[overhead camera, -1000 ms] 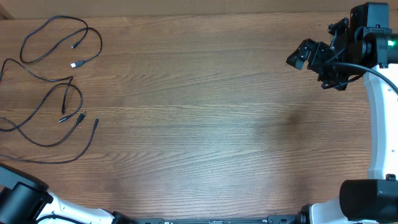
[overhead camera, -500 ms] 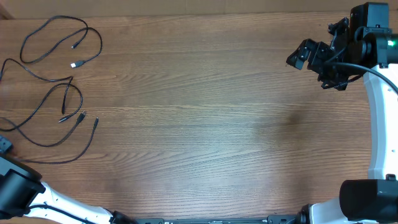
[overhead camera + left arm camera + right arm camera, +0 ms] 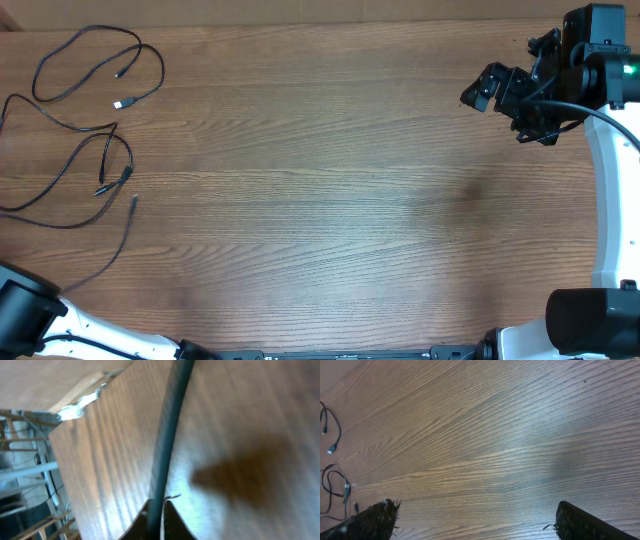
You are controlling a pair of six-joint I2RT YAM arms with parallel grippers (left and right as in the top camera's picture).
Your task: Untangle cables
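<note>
Several thin black cables lie at the table's far left. One makes a big loop ending in a silver plug (image 3: 122, 103). Another curls just below it (image 3: 128, 153). A third cable (image 3: 118, 247) runs straight from its tip toward the front-left corner, where only my left arm (image 3: 20, 310) shows. In the left wrist view my left gripper (image 3: 157, 506) is shut on this cable (image 3: 167, 435), which passes between its fingertips. My right gripper (image 3: 505, 110) hangs open at the far right, well away from the cables, with bare wood between its fingers (image 3: 580, 522).
The right wrist view shows the cable plugs (image 3: 332, 449) small at its left edge. The table's left edge and corner (image 3: 80, 405) lie close to the left gripper, with a metal frame beyond. A thick black wire (image 3: 600, 115) runs along the right arm.
My left gripper has shut on the lowest cable and drawn it toward the front-left corner. The cable has straightened and its tip has slid left and nearer. The right arm has not moved.
</note>
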